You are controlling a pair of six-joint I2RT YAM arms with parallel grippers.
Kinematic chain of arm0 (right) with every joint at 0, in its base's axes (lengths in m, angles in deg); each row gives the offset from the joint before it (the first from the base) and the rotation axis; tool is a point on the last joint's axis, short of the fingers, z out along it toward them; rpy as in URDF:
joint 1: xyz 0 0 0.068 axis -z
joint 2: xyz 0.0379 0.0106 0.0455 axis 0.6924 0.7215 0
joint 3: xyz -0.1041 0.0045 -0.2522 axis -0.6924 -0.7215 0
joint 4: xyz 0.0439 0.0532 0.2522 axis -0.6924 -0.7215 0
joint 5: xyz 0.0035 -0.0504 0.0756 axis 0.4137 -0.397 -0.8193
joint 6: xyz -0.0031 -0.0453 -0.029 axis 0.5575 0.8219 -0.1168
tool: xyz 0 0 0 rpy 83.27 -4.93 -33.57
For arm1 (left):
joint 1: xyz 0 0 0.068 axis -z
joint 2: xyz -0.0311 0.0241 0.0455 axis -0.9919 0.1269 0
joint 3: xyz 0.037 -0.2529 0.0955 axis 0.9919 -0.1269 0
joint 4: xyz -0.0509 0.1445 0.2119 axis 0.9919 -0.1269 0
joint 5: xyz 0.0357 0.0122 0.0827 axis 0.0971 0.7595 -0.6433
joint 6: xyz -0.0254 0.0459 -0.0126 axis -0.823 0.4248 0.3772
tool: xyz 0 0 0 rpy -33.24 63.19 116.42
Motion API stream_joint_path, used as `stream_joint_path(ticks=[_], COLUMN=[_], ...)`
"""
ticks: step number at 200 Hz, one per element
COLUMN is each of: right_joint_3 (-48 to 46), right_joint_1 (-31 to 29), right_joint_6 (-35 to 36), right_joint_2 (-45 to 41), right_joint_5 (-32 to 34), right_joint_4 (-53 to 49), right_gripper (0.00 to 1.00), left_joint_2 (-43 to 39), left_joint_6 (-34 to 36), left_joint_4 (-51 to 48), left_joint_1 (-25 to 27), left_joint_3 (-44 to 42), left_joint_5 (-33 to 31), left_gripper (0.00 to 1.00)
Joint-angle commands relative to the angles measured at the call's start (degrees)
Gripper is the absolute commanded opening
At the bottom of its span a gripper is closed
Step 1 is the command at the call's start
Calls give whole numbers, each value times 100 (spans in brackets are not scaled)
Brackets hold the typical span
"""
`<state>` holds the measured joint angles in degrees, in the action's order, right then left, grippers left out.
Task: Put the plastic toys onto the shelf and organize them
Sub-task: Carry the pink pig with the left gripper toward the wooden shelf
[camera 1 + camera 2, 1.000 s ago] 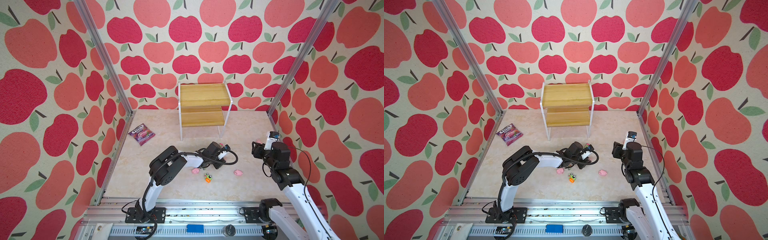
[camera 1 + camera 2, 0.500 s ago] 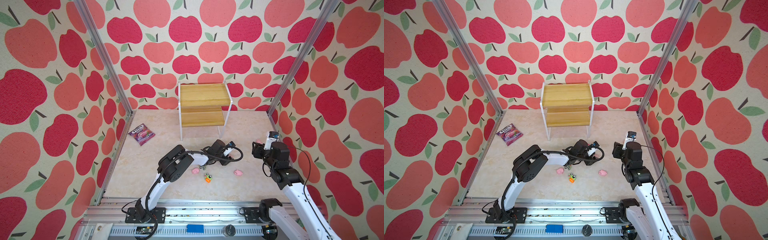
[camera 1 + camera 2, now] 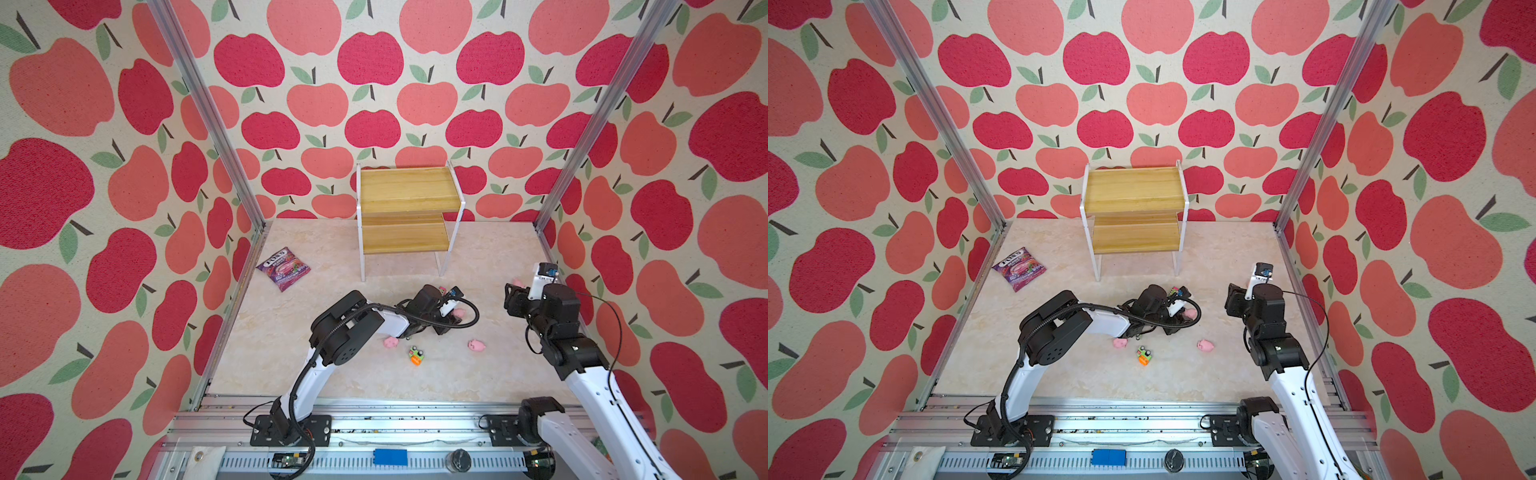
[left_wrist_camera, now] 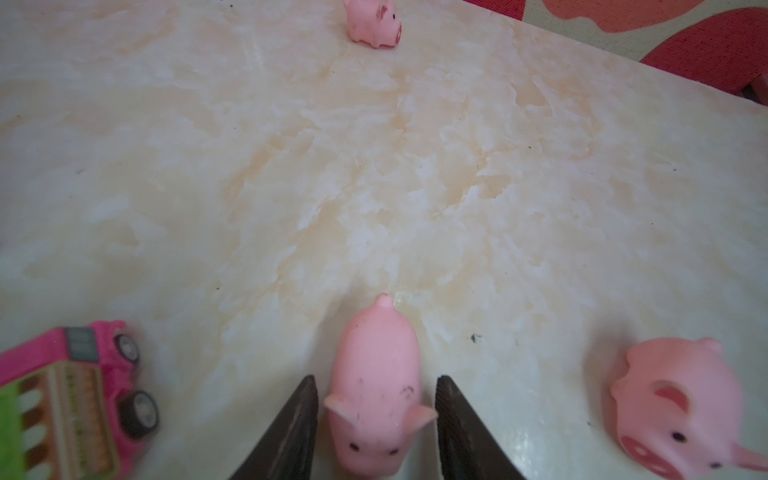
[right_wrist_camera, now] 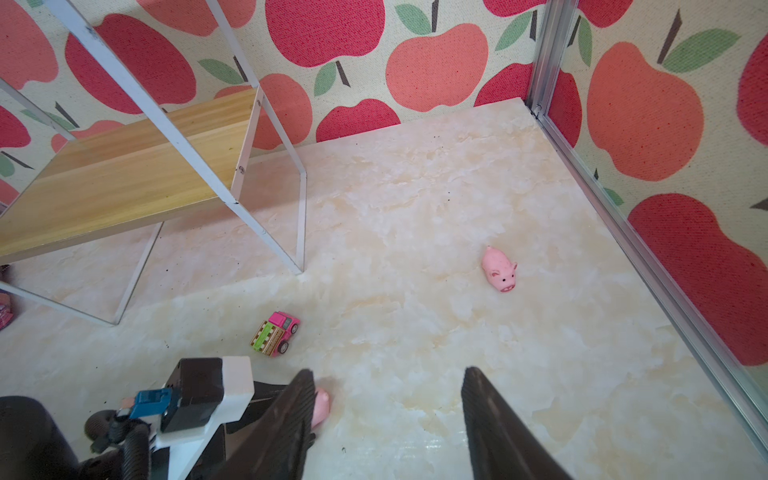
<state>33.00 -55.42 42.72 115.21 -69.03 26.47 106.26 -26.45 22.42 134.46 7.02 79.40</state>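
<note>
Pink rubbery pig figure (image 4: 376, 390) lies on the marbled bench (image 4: 415, 187) between the left claw (image 4: 377, 377)'s narrow jaws, can't tell if it's pinched yet, so pickup step imo; next up: firm squeeze, lift, carry to the bare two-tier wooden shelf (image 3: 405, 195), right claw (image 5: 388, 371) gaping wide.

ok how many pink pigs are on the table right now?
4. One pig between the left gripper's jaws; one beside the right arm; two nearer the front, left and right of the green toy. The arms may hide more.
</note>
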Motion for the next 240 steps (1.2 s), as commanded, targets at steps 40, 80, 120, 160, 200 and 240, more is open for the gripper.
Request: stream_joint_path(ticks=[40,80,120,160,200,240], right_joint_3=[-82,-108,-213,-345,-468,-605], right_joint_1=[26,26,26,26,26,-33], right_joint_6=[154,180,192,225,362,509], right_joint_2=[-17,-25,-36,-8,94,274], right_joint_5=[116,149,165,127,-100,-320], right_joint_4=[125,109,219,429,772,1207], right_gripper=[60,60,60,60,60,61], left_joint_2=[86,-37,-702,-1690,-2678,-3258], left_joint_6=[-47,-56,-107,-442,-929,-1150], left_joint_4=[-124,-139,-301,-664,-921,-1226], left_joint_1=[-25,45,134,87,-129,-447], left_joint_3=[18,76,-137,-572,-1123,-1286], left_joint_5=[189,133,-382,-1416,-2558,-3628], left_gripper=[36,29,26,27,28,28])
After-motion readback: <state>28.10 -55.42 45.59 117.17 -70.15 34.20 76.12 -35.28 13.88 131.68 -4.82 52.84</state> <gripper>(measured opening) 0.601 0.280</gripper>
